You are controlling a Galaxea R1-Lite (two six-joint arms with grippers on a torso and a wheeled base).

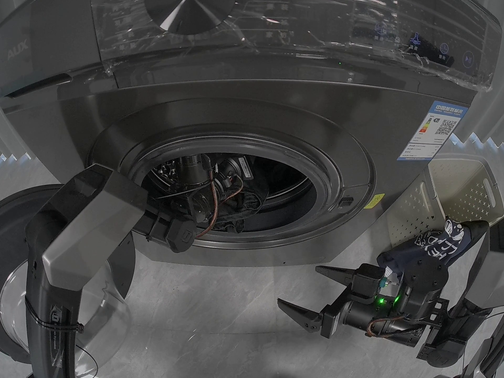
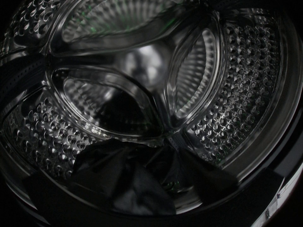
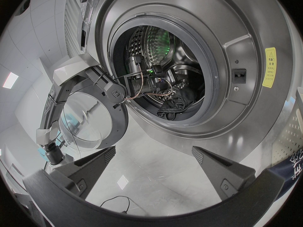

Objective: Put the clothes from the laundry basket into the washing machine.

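Straight ahead: a front-loading washing machine, its round door swung open to the left.

Inside the drum, low against the near lip: a crumpled heap of dark clothes, one fold drooping toward the rubber seal at the opening. Bare perforated steel around and behind the heap.

Left hand pushed in through the opening, just above that heap. Fingers half open and still opening.

Right hand outside the machine, low over the grey floor, to the near right of the opening. Fingers spread wide, with nothing between them.

Laundry basket on the right, white and perforated, standing close against the machine's right side. Inside of the basket hidden from here.

Draped over the basket's near edge, beneath the right arm: a dark blue garment with white print.

On the floor, nearer than the door: a thin dark cable.
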